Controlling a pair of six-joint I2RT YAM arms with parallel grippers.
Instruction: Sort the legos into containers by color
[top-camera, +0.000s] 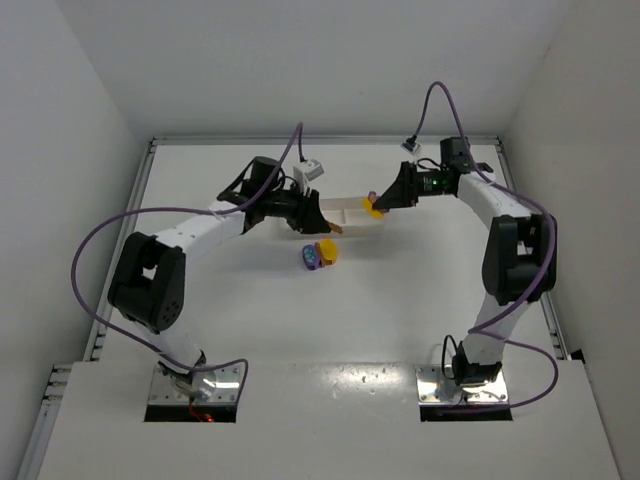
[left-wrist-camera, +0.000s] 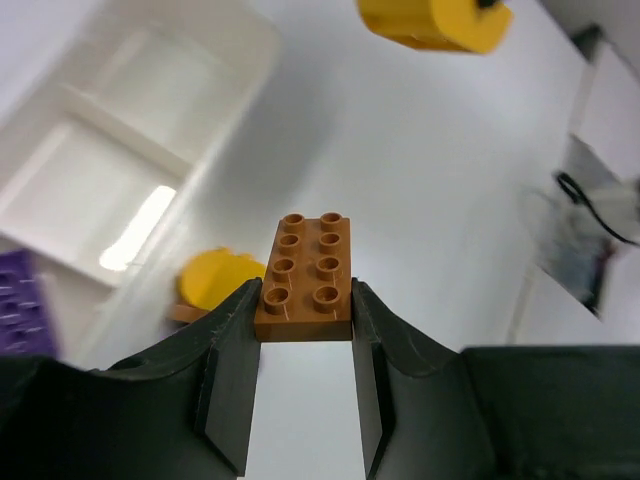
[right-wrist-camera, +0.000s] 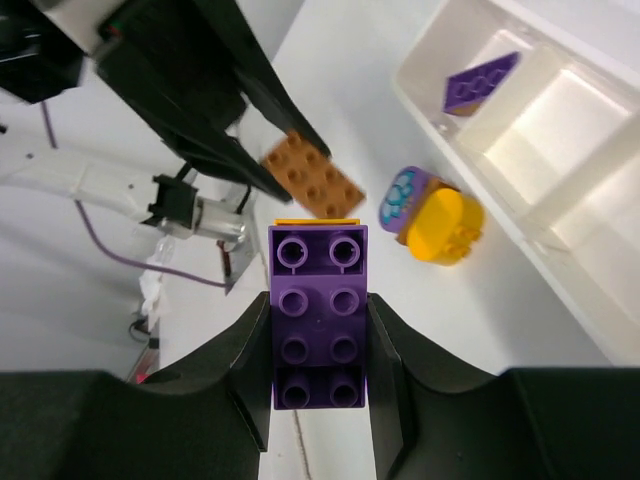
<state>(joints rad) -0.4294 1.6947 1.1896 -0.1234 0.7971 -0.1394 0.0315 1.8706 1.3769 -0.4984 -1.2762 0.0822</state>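
Note:
My left gripper (left-wrist-camera: 305, 297) is shut on a brown brick (left-wrist-camera: 305, 275) and holds it above the table beside the white tray (left-wrist-camera: 120, 140). My right gripper (right-wrist-camera: 318, 300) is shut on a purple brick (right-wrist-camera: 318, 310) with a yellow-orange piece stuck under it. In the top view the left gripper (top-camera: 325, 224) and right gripper (top-camera: 378, 205) face each other over the tray (top-camera: 352, 218). A flat purple brick (right-wrist-camera: 482, 82) lies in one end compartment. A rounded purple lego with a light blue spot (right-wrist-camera: 405, 195) and a yellow-orange lego (right-wrist-camera: 445, 225) sit on the table beside the tray (right-wrist-camera: 560, 130).
The two loose legos also show in the top view, purple (top-camera: 311, 259) and yellow-orange (top-camera: 327, 250), just in front of the tray. The arms' purple cables loop on both sides. White walls enclose the table on the left, right and back.

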